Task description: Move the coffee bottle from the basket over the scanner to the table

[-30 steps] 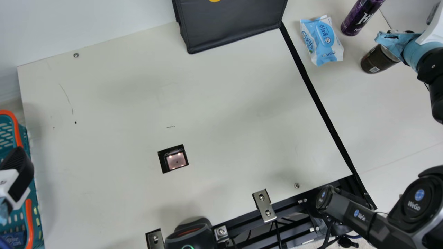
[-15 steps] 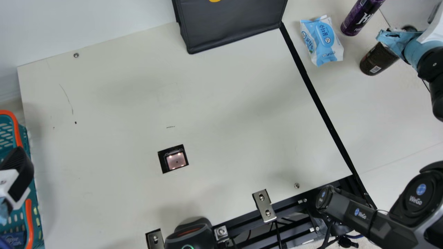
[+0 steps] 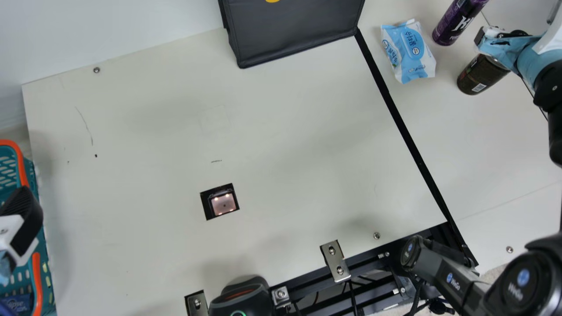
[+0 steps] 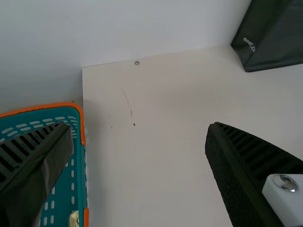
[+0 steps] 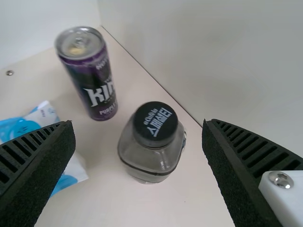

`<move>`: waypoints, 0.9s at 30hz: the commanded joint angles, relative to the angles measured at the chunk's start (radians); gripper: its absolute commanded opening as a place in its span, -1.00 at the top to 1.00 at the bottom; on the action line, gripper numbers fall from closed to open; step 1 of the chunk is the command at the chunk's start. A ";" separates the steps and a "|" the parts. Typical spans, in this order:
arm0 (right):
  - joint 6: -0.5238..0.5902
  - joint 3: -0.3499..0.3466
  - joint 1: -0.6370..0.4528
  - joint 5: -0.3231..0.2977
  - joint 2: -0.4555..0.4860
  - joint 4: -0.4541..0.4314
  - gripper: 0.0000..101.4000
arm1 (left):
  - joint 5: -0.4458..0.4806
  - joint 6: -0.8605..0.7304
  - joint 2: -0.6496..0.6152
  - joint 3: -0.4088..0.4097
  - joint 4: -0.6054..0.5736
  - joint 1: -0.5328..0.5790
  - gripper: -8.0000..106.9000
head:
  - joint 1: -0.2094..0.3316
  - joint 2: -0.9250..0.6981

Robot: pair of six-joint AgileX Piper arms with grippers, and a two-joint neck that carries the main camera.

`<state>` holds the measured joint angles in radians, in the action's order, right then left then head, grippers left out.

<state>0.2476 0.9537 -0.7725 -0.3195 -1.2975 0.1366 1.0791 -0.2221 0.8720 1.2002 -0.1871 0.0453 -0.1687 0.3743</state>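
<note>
Coffee bottle [image 5: 149, 163], see-through with squarish sides and a round black cap, stands upright on your cream table [image 3: 487, 149], between your right gripper's [image 3: 494, 44] parted black ribbed fingers (touching neither); your left gripper [image 3: 24, 219] is spread too.

The left pincer [image 3: 26, 219] hangs at the left, fingers wide apart. The right arm [image 3: 454, 274] bends to the far right, the right pincer [image 3: 491, 44] also spread.

teal basket [image 3: 30, 173] with orange handles, purple can [image 3: 454, 24], blue-and-white packet [image 3: 409, 50].
</note>
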 commanded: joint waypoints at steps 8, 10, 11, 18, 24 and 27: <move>-0.018 0.041 0.191 -0.138 0.164 -0.105 -0.87 | 0.000 0.000 0.000 0.000 0.000 0.000 -0.71 | 0.030 0.002; -0.016 0.053 0.247 -0.170 0.190 -0.123 -0.87 | 0.000 0.000 0.000 0.000 0.000 0.000 -0.71 | 0.030 0.002; -0.017 0.058 0.275 -0.185 0.203 -0.133 -0.87 | 0.000 0.000 0.000 0.000 0.000 0.000 -0.71 | 0.030 0.002; -0.027 0.097 0.484 -0.277 0.286 -0.206 -0.87 | 0.000 0.000 0.000 0.000 0.000 0.000 -0.71 | 0.030 0.002; -0.035 0.116 0.550 -0.320 0.326 -0.259 -0.87 | 0.000 0.000 0.000 0.000 0.000 0.000 -0.71 | 0.030 0.002; -0.037 0.116 0.607 -0.324 0.333 -0.269 -0.87 | 0.000 0.000 0.000 0.000 0.000 0.000 -0.71 | 0.030 0.002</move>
<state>0.2104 1.0694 -0.1575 -0.6437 -0.9650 -0.1322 1.0791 -0.2221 0.8720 1.2002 -0.1871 0.0453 -0.1672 0.3743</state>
